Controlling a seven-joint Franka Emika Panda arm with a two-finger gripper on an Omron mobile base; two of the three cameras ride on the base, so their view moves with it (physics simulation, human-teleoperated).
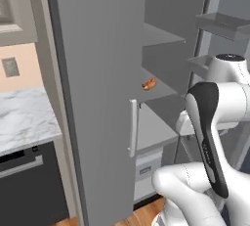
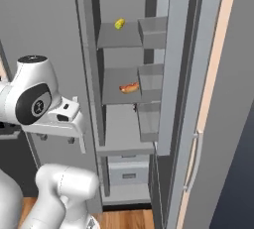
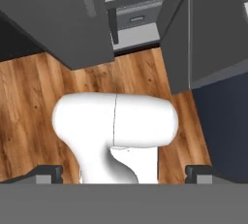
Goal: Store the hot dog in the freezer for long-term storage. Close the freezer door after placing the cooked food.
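One hot dog (image 2: 129, 87) already sits on the middle freezer (image 2: 121, 94) shelf, long axis running left-right. So what's left is the freezer door (image 2: 171, 69), hanging open on the right. Gripper (image 3: 123, 172) is spread wide, holding nothing, pointing down at the floor, well away from that door. No readable labels anywhere.

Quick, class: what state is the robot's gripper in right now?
Gripper: open and empty, fingertips spread wide; the hot dog lies on a freezer shelf.
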